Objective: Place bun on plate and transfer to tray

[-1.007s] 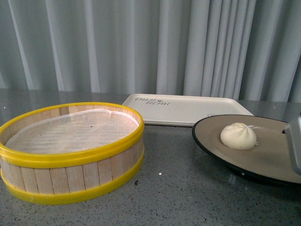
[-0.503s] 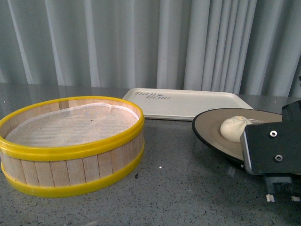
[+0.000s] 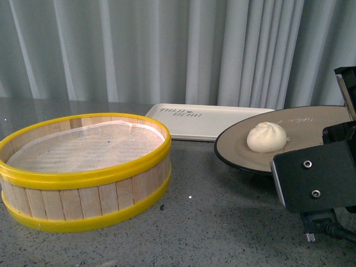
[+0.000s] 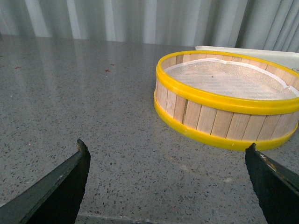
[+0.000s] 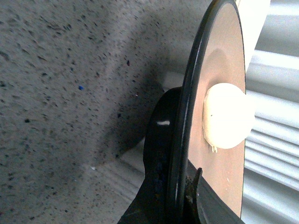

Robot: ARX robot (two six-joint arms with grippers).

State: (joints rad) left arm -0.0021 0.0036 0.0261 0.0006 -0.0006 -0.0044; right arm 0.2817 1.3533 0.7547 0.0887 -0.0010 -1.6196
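Looks like a staged test bench, more lab than working kitchen. Speckled grey stone countertop (image 3: pixel 211 222) running back to a pleated pale grey curtain (image 3: pixel 167 50) closing off the whole background. Food-service props set out: yellow-rimmed wooden steamer basket (image 3: pixel 83 181) with cloth liner, off-white lettered tray (image 3: pixel 214 127).

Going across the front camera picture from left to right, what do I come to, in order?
Steamer basket → tray → plate, carrying the bun → right arm's black wrist block, at the right edge.
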